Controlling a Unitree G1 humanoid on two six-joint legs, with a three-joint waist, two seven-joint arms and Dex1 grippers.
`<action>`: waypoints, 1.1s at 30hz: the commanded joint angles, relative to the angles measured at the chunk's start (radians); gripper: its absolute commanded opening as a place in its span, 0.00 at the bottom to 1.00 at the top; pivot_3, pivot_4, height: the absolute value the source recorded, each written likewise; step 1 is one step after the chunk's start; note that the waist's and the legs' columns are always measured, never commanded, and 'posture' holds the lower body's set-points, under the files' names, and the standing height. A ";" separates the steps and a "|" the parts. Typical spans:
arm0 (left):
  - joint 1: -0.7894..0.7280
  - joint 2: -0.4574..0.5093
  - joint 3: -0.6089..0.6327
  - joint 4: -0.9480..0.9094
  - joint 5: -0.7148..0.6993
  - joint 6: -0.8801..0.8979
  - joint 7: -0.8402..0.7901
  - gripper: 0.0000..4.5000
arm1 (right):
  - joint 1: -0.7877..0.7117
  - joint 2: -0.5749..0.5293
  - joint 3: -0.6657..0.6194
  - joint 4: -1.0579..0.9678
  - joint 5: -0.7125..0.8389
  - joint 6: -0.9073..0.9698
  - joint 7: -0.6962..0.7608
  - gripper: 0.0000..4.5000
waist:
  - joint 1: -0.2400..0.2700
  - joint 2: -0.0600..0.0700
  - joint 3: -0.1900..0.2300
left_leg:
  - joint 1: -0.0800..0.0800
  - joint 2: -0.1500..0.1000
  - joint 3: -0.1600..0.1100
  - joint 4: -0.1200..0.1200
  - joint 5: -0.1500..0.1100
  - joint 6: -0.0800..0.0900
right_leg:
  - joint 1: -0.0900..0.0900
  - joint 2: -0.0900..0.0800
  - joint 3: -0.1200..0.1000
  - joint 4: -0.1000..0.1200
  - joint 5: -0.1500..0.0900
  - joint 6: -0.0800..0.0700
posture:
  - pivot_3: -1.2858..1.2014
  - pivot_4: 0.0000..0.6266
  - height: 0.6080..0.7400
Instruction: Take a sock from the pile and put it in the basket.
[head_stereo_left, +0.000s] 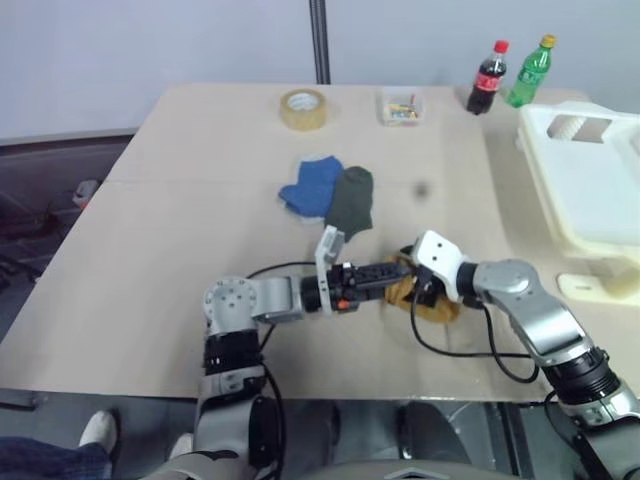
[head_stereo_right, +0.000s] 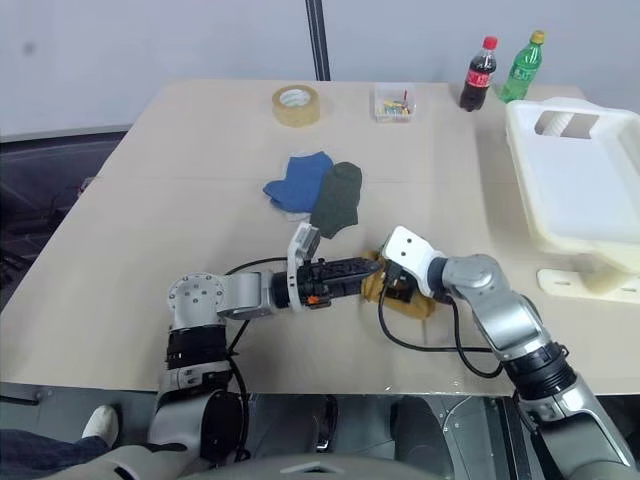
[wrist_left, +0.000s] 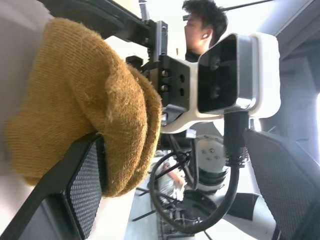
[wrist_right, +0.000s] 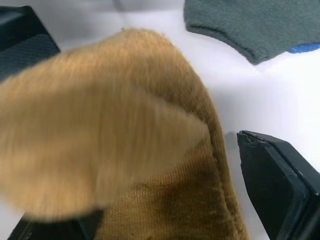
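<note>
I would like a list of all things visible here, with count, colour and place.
table: one, beige, under everything
mustard sock: one, near edge, between both grippers
blue sock: one, mid-table
grey-green sock: one, overlapping the blue
basket: one, white, right edge
tape roll: one, tan, far side
clear box: one, far side
bottles: cola, green, far right
person: one
left gripper: jaws open
right gripper: jaws open

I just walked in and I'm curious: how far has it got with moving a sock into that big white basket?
Partly there. Done: a mustard sock lies apart from the blue sock and dark grey-green sock. In hand: both grippers, left and right, meet at the mustard sock with fingers apart; one left finger touches it, but a firm grip isn't visible. Left: carrying it over to the basket, which looks empty.
</note>
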 joint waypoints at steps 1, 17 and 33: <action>-0.025 -0.043 0.002 0.012 -0.036 0.007 -0.003 0.99 | -0.010 -0.035 -0.057 -0.054 0.045 0.013 0.038 0.91 | 0.001 -0.001 0.001 | 0.000 0.000 0.000 0.000 0.000 0.000 | 0.000 0.000 0.000 0.000 0.000 0.000 | 0.52 0.24 0.99; -0.065 -0.042 -0.006 0.065 -0.006 -0.015 -0.027 0.99 | 0.091 -0.257 -0.237 -0.130 0.164 0.059 0.130 0.91 | 0.002 -0.002 0.004 | -0.004 -0.001 -0.001 0.000 0.000 0.000 | -0.002 -0.001 -0.002 -0.002 0.000 0.000 | 0.52 0.24 0.99; -0.066 -0.021 0.051 -0.003 -0.147 -0.013 -0.112 0.99 | -0.075 -0.101 -0.054 0.028 0.041 0.005 0.053 0.91 | -0.002 -0.002 0.007 | -0.004 0.000 -0.001 0.000 0.001 -0.002 | -0.004 0.000 -0.002 0.000 0.000 0.000 | 0.52 0.24 0.99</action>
